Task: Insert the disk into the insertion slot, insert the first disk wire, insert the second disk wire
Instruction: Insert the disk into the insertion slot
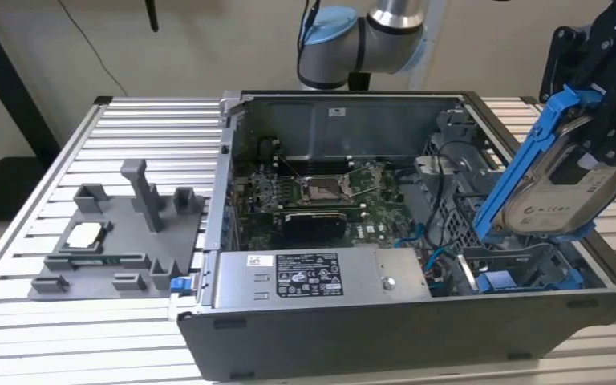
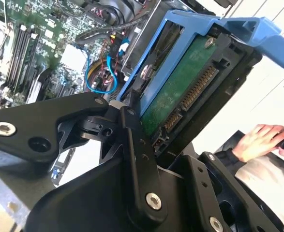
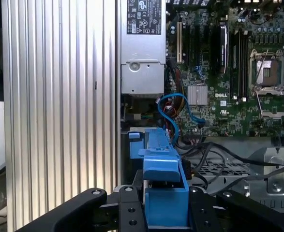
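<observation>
We judge the disk [image 1: 561, 195] stiff, fairly heavy and easily jarred, with a bare board to avoid, so the blue frame [image 1: 522, 152] is the place to grip. The gripper [image 3: 166, 212] is clamped across that frame and holds the disk tilted just above the slot [image 1: 522, 271].
</observation>
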